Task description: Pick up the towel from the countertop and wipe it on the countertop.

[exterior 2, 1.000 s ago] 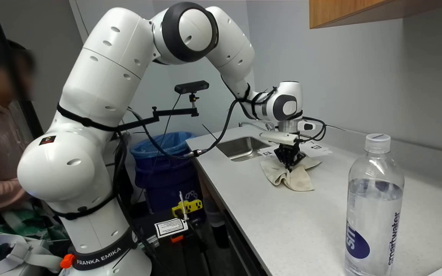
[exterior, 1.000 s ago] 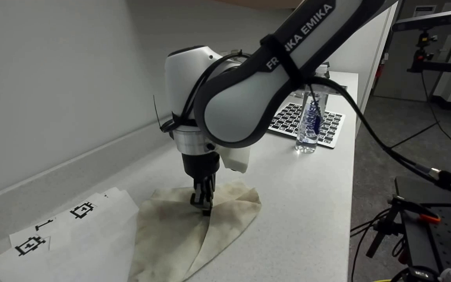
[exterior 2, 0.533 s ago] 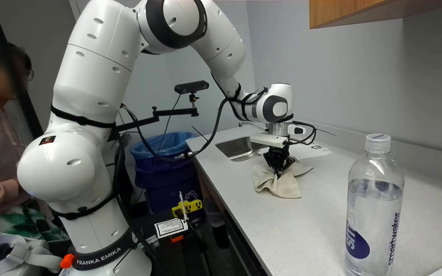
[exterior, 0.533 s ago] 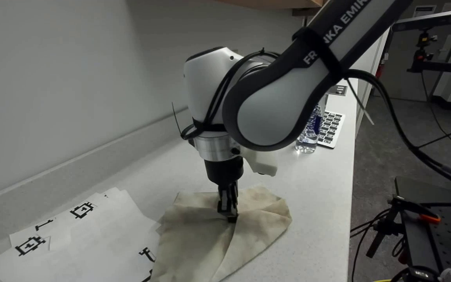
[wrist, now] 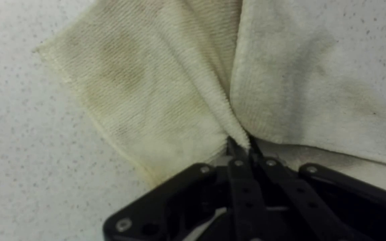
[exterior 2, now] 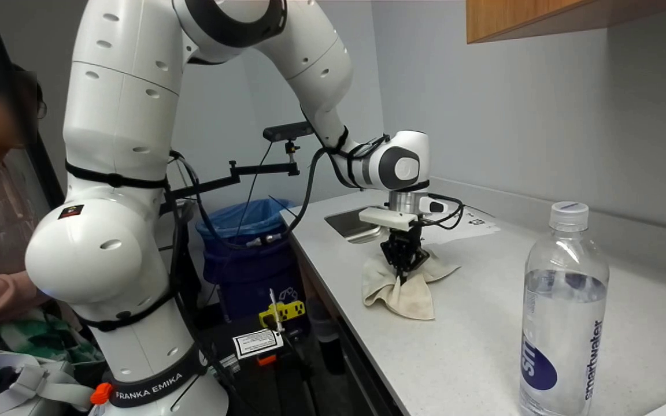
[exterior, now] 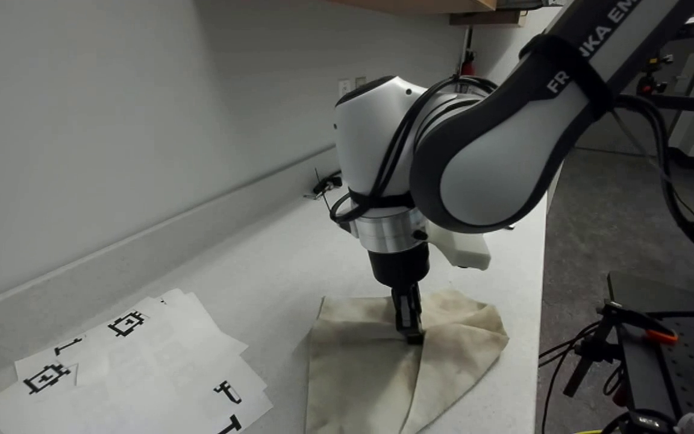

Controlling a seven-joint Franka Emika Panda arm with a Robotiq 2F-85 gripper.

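Observation:
The cream towel point(exterior: 359, 367) lies rumpled on the pale grey-white countertop point(exterior: 250, 271). It also shows in an exterior view point(exterior 2: 414, 303) and in the wrist view point(wrist: 129, 77), with brownish stains and folds running to the fingertips. My gripper point(exterior: 414, 339) points down onto the middle of the towel. In the wrist view the gripper point(wrist: 245, 145) is shut on a pinched fold of the towel. The rest of the towel spreads out around the fingers and rests on the countertop. The very fingertips are partly hidden by cloth.
White paper sheets with black markers point(exterior: 160, 361) lie near the backsplash. A water bottle point(exterior 2: 564, 323) stands on the countertop. A sink point(exterior 2: 351, 225) is at the far end. The counter's front edge point(exterior: 543, 301) is right of the towel. A wooden cabinet point(exterior 2: 541, 20) hangs above.
My gripper has slid along the countertop with the towel, away from the paper sheets and toward the front edge. More of the sheets shows. The arm now covers the bottle in an exterior view.

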